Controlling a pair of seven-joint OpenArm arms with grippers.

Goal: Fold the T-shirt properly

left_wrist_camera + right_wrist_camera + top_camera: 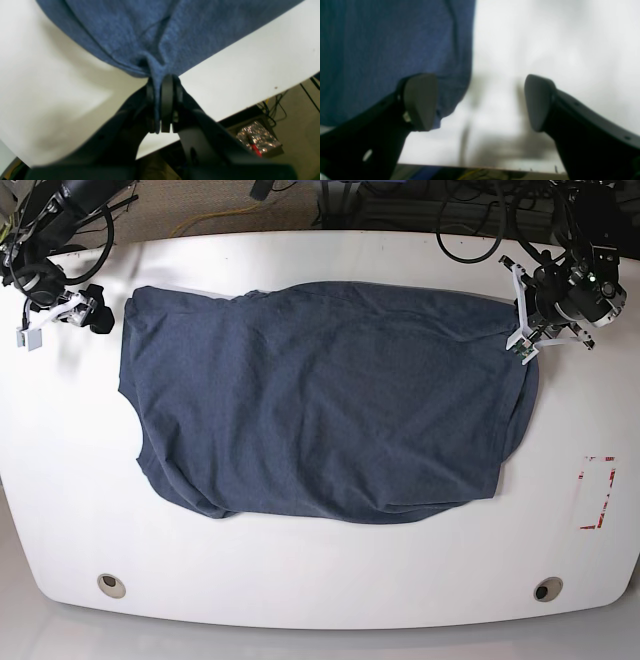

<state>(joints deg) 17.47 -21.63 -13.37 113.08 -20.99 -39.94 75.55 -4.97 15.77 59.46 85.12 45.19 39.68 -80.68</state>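
Observation:
The dark navy T-shirt (pixel 320 410) lies spread across the white table (pixel 320 580), with wrinkles along its near edge. At the shirt's far right corner, my left gripper (pixel 522 330) is shut on a pinch of cloth. In the left wrist view the T-shirt (pixel 160 32) runs as a fold down between the closed fingers of the left gripper (pixel 160 82). My right gripper (pixel 103 318) stands open at the shirt's far left corner. In the right wrist view the right gripper (pixel 478 100) holds nothing; one finger (pixel 420 100) is in front of the T-shirt (pixel 382 50), the other over bare table.
A red-outlined rectangle (pixel 597 493) is marked on the table near its right edge. Two round holes (pixel 112 585) (pixel 547 589) sit near the front edge. Cables (pixel 470 220) run behind the table. A foil-lined box (pixel 257 140) lies on the floor below.

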